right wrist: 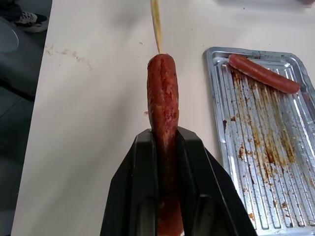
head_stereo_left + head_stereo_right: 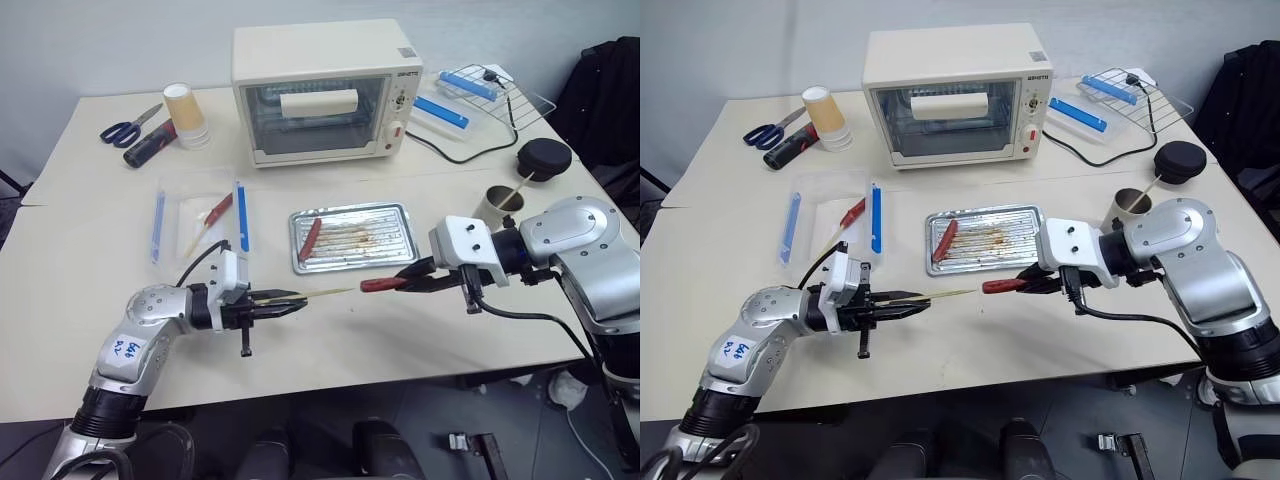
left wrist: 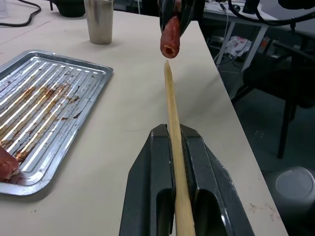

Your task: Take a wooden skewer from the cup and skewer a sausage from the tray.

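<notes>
A: Your left gripper (image 2: 290, 301) is clamped shut on the wooden skewer (image 2: 318, 294), which lies about level above the worktop (image 2: 90, 260), bare tip aimed across at the right arm.

B: And the right gripper (image 2: 412, 280)?

A: Closed down on the sausage (image 2: 383, 284), gripping one end. The free end sticks out toward the skewer. Long axes run close to one line, point to end.

B: Touching yet?

A: In the left wrist view the tip sits just under the cut face of the sausage, and I can't tell whether it touches. In the right wrist view the tip meets the sausage end, roughly on its middle. Call it at the face, not yet in.

B: So the coming move?

A: As I judge it, you drive the two together along that shared line. The sausage lies straight ahead of the skewer tip; any sideways drift and the point may come out through the side.

B: The rest?

A: A second sausage (image 2: 310, 240) lies in the tray (image 2: 385, 215), beyond the grippers. The cup (image 2: 492, 205) stands past the right arm, well apart, with another stick leaning in it.
</notes>
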